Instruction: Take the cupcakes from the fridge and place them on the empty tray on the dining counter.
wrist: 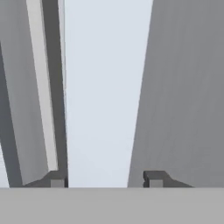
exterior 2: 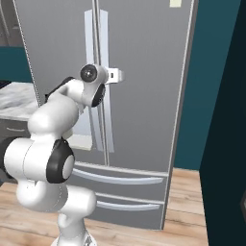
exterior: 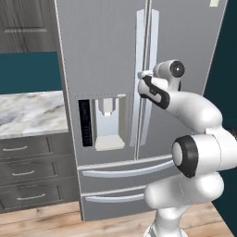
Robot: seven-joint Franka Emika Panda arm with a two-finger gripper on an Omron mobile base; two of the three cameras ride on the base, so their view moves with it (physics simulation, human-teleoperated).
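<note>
The grey steel fridge stands with both doors closed, so the cupcakes are hidden. My gripper is at the long vertical handle of the right door, about mid-height. In the hand view that pale handle is in the gap between the two fingertips of the gripper, and only the left tip is close to its side. The left door's handle runs just beside it. The empty tray and the dining counter are out of view.
A water dispenser is set in the left door, with two drawers below. A marble counter with grey drawers adjoins the fridge on the left. A dark panel stands close on the right.
</note>
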